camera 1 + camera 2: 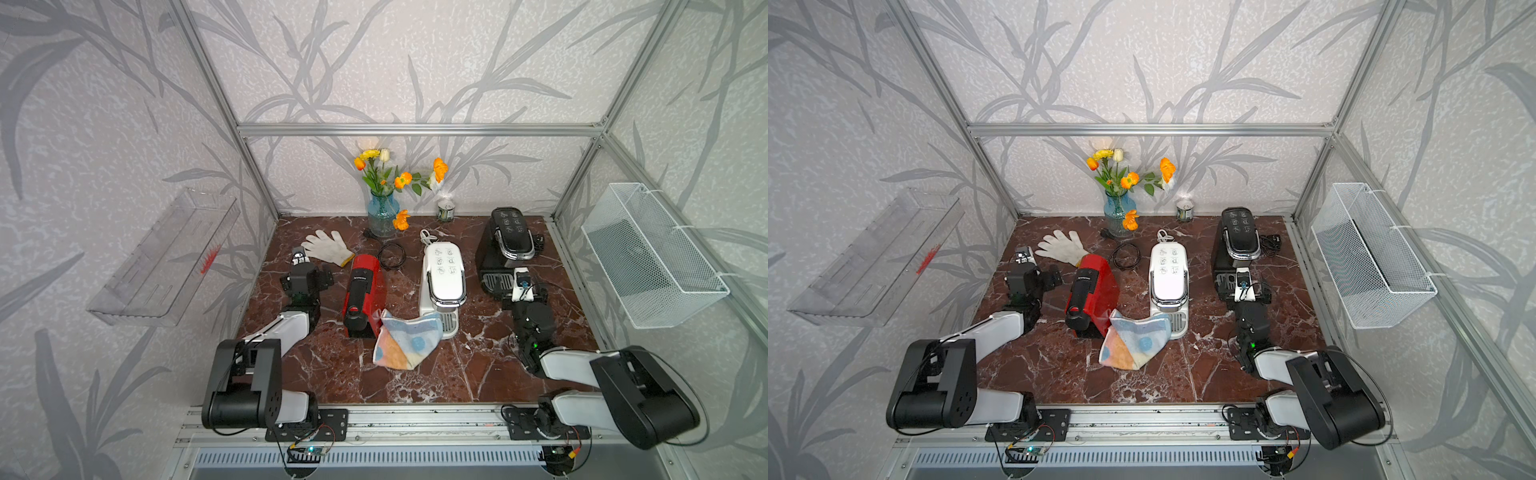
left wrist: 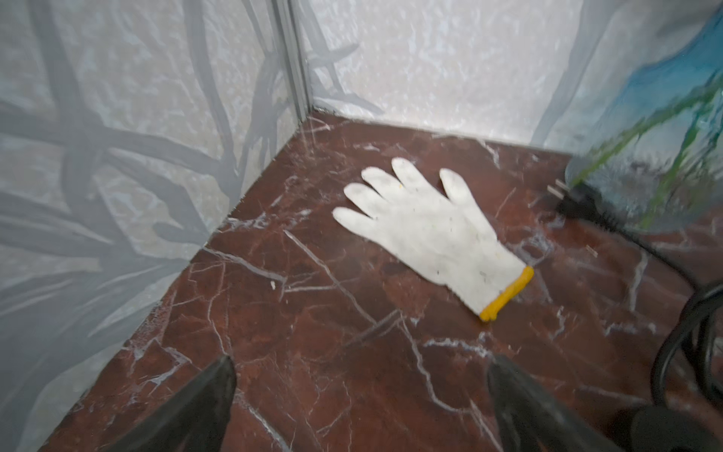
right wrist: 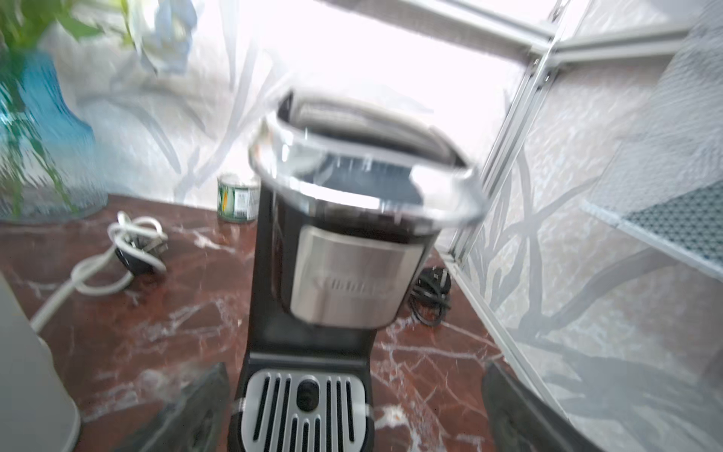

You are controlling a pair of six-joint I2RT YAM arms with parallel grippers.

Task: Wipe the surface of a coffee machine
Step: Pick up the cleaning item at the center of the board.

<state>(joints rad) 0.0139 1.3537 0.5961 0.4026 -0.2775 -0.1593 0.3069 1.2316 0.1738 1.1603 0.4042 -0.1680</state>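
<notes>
On the red-brown marble tabletop (image 1: pixel 478 365), my main worry is that neither arm has the wiping cloth yet. The pastel patterned cloth (image 1: pixel 406 338) lies crumpled between the red capsule coffee machine (image 1: pixel 360 291) and the white coffee machine (image 1: pixel 444 278), resting against both at their bases. A careless grab there could snag a drip tray or shove the slim red one.

The right gripper (image 3: pixel 355 368) is spread wide and empty, just in front of the black coffee machine with the chrome band (image 3: pixel 344 242). Driving forward from here would bump that machine with bare fingers. The left gripper (image 2: pixel 360 360) is also spread and empty, and it faces a white knit glove with a yellow cuff (image 2: pixel 426 231) near the back corner.

The coiled black cable (image 1: pixel 391 254) behind the red machine could catch a finger. The cloth sits between the two arms, nearer their bases than either gripper.
</notes>
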